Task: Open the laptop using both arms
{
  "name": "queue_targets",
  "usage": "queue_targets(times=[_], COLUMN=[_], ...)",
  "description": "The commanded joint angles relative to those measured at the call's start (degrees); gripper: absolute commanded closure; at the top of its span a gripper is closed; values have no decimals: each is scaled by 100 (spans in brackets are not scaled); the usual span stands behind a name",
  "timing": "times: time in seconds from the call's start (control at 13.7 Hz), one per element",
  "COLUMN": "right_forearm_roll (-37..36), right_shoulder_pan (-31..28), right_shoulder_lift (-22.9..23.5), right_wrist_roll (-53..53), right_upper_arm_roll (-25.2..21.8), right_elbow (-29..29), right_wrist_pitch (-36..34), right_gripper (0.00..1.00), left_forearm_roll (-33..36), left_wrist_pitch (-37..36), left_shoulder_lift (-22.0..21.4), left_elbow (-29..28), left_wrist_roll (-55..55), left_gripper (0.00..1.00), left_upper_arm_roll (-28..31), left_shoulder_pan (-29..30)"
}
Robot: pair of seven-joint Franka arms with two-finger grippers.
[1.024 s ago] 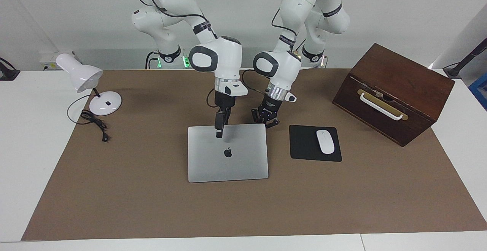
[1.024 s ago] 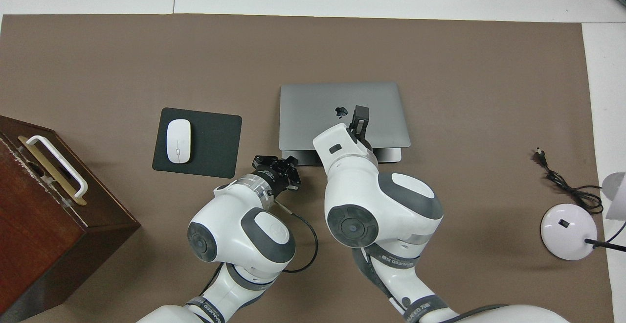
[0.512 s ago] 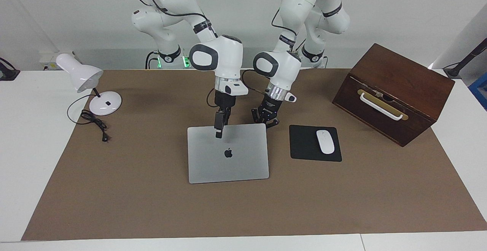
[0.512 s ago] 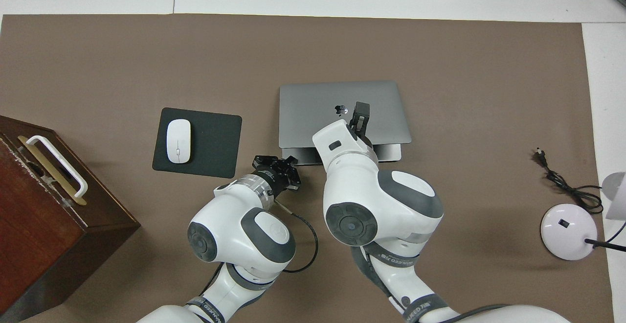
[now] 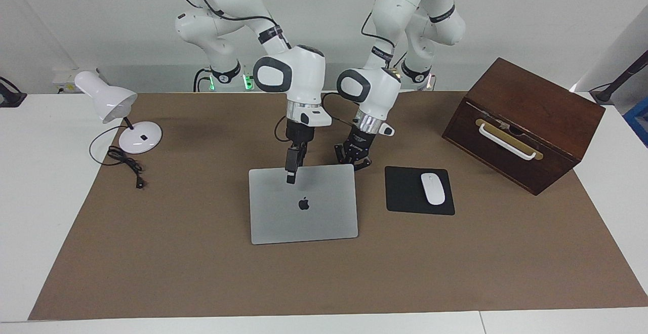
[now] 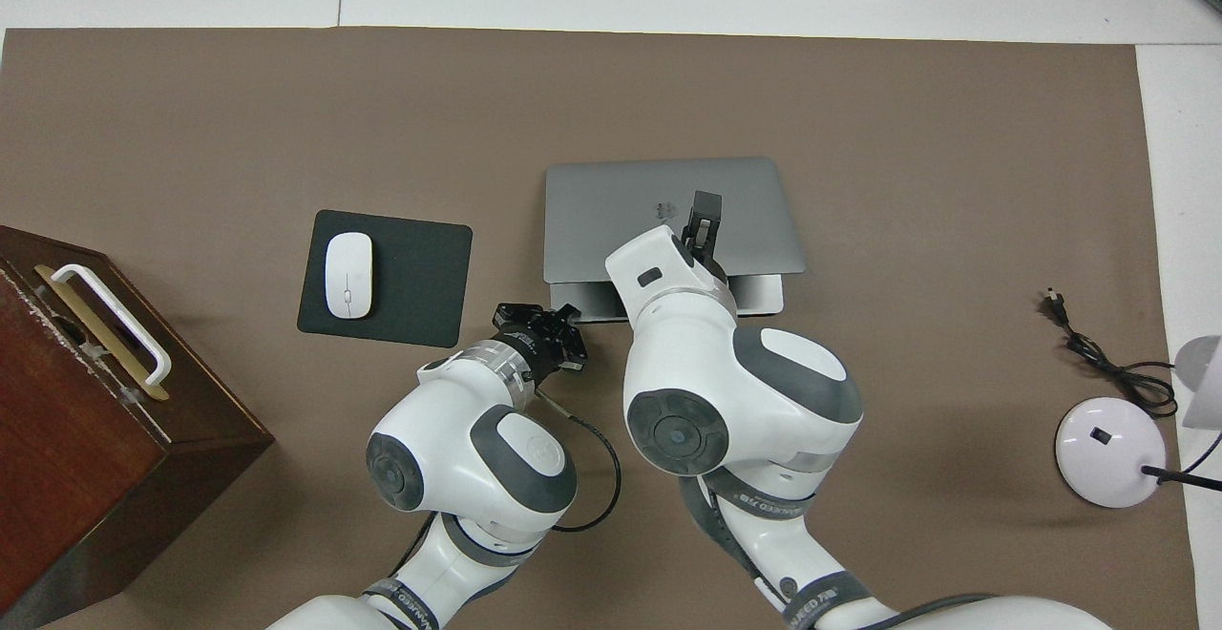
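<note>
Your surface (image 5: 30, 212) is white, with a brown mat (image 5: 202, 283) over most of it and a pale wall above the arms' bases. The laptop (image 5: 304, 220) lies mid-mat; in the overhead view its lid (image 6: 611, 200) is tilted up a little off the base (image 6: 759, 298) along the edge nearest the robots. A mouse pad (image 5: 405, 192) with a mouse (image 5: 433, 188) on it sits beside the laptop toward the left arm's end, and a wooden box (image 5: 526, 121) with a white handle lies beyond the pad at that end. A lamp (image 5: 109, 102) and its cord (image 5: 124, 164) are at the right arm's end.

Your right pincer (image 5: 290, 177) points down at the lid's robot-side edge; you cannot tell how its fingers stand. Your left pincer (image 5: 354, 161), pressed together, is low at the laptop's corner nearest the robots.
</note>
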Motion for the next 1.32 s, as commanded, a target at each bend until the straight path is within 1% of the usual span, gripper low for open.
queue_targets(times=[0.0,0.44,0.58,0.88,1.24], right_forearm_roll=[-95,-86,-86,221,239], right_shoulder_pan=[-41,-41,-41,-15,-24], right_shoulder_lift=[168,221,230,291,327], right_wrist_roll=[-133,-238,-309,-528,-713], right_upper_arm_roll=[7,15,15,24,68], right_elbow=[295,436,549,716,884], right_wrist_pitch=[-147,-200,-348,-489,-586], right_gripper=[0,0,0,0,0], left_forearm_roll=[16,7,7,7,7], left_wrist_pitch=[84,84,84,84,84], left_shoulder_lift=[525,525,525,525,525], left_elbow=[81,81,81,81,80], left_wrist_roll=[-31,-31,-31,-31,-31], left_gripper=[100,100,100,100,100], left_upper_arm_roll=[73,73,73,73,73], left_shoulder_pan=[-62,-62,-62,-62,-62])
